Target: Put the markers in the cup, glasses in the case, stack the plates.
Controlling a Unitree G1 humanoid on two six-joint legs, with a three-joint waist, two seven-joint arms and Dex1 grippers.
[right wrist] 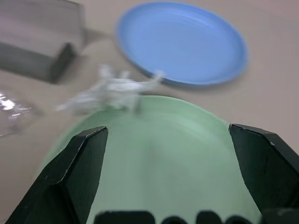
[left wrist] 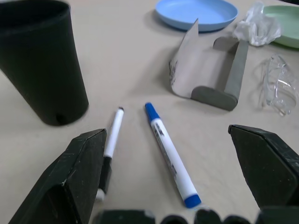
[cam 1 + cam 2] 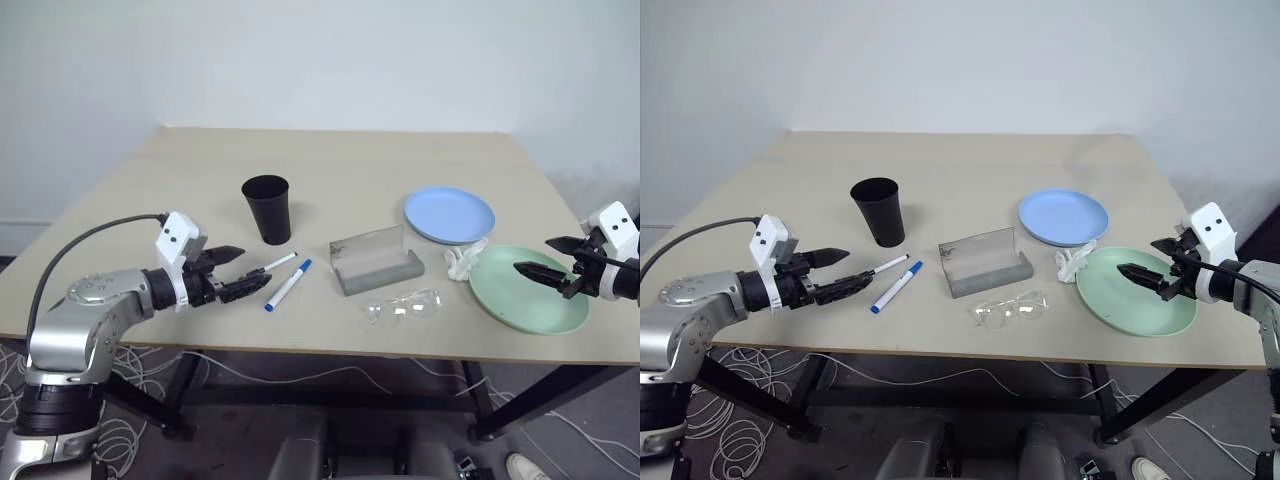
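Two markers lie side by side on the table, the black-capped one (image 3: 276,263) and the blue-capped one (image 3: 288,284). My left gripper (image 3: 236,272) hangs open just left of them, holding nothing. Behind them stands the black cup (image 3: 267,208). The grey case (image 3: 376,262) sits open at mid-table, and the clear glasses (image 3: 403,307) lie in front of it. A light blue plate (image 3: 449,214) lies at the back right, a mint green plate (image 3: 528,288) nearer. Over the green plate's right side my right gripper (image 3: 548,262) hovers open and empty.
A crumpled white tissue (image 3: 465,260) lies between the two plates, touching the green plate's rim. The table's front edge (image 3: 330,352) runs close below the glasses, and a pale wall stands behind the table. A black cable (image 3: 95,237) loops off my left arm.
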